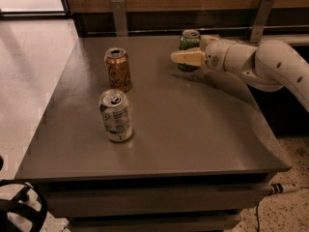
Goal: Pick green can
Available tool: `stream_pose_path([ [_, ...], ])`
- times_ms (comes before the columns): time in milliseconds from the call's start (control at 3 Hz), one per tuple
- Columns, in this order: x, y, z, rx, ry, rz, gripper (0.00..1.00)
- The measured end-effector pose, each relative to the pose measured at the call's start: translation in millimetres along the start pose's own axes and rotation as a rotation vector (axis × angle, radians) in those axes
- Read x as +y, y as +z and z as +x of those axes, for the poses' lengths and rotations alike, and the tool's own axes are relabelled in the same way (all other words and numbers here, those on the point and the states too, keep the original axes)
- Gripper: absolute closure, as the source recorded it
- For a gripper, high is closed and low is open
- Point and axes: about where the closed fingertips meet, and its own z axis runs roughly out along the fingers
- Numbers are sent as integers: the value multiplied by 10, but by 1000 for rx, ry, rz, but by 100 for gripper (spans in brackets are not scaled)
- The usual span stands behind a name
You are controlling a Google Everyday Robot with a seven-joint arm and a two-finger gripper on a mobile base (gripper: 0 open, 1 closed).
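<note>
The green can (189,41), with a silver top, stands upright near the far edge of the grey table (193,129). My gripper (188,50) reaches in from the right on a white arm and is open. Its pale near finger (186,58) lies across the front of the can's lower half. The other finger sits behind the can's right side, mostly hidden. The can stands between the two fingers, and I cannot tell whether either one touches it.
An orange-brown can (118,69) stands at the table's left middle. A white can with green print (115,115) stands in front of it. A wooden wall with metal brackets (119,16) runs behind the table. A cable (282,188) lies at lower right.
</note>
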Motion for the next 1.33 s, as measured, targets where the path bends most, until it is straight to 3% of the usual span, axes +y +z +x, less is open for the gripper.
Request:
stream_pose_path([
  [1000, 61, 66, -5, 0, 0, -13, 87],
  [1333, 79, 86, -6, 0, 0, -17, 100],
])
